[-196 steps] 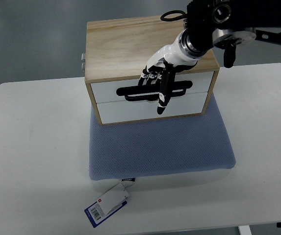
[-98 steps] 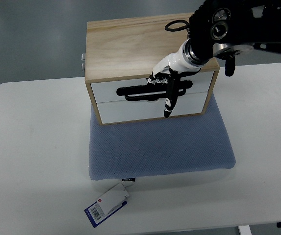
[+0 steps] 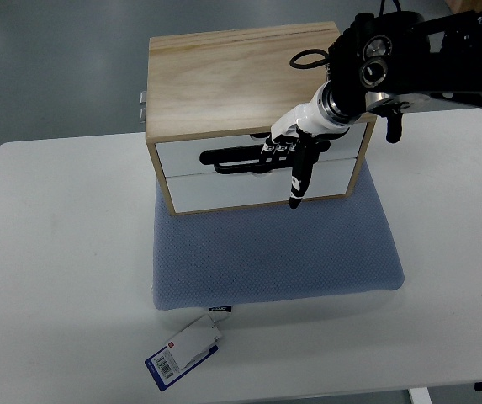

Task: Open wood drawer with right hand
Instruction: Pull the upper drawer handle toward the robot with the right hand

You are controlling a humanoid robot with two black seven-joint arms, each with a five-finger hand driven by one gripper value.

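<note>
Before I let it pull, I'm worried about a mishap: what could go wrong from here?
The right hand sits at the right end of the black handle of the upper drawer; an off-centre pull might skew and jam it. One finger hangs over the lower drawer and could catch. The wooden box rests on a soft blue pad and may slide forward.

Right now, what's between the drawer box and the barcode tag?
In the top view, the blue mat covers the stretch between the wood drawer box and the tag, then bare white table.

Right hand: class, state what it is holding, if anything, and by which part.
The right hand has its fingers hooked into the black handle of the wooden cabinet's top drawer, near the handle's right end.
</note>
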